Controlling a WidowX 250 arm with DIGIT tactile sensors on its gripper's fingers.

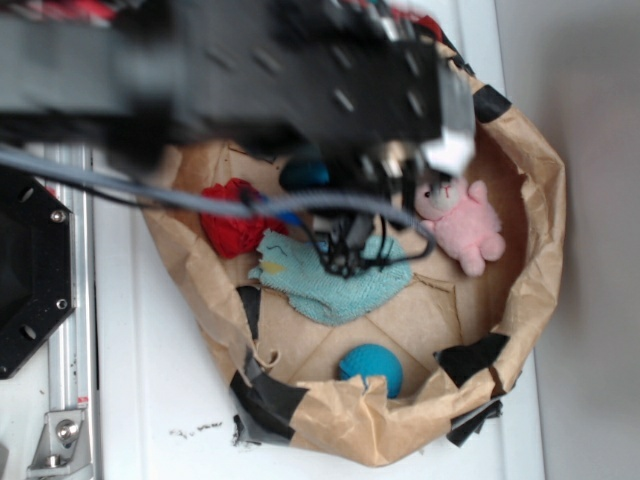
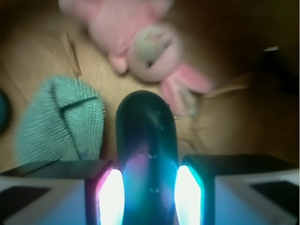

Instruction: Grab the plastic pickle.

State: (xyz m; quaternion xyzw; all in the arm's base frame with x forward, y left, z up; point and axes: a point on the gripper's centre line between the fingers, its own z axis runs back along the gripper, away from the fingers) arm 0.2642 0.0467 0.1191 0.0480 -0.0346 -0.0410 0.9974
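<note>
Pickle location: the plastic pickle is seen in the wrist view between the two lit pads, above the brown paper floor of the bag; in the exterior view part of it shows just below the arm.
Neighbours: the teal cloth lies just beside it on one side, the pink bunny near its far end; a blue ball sits well apart near the bag's rim.
Long axis: the axis is seen running straight away from the camera, the rounded far end pointing toward the bunny's head.
Jaws: the gripper is seen with its pads flanking the pickle's sides, close against it; whether it is truly pinched cannot be told.
Handling, judged: a light, stiff, hollow toy is expected; the glossy, curved skin is likely slippery.
Grip point, judged: the middle of the body, across the short width, is preferred, since the rounded ends could squirt out.
</note>
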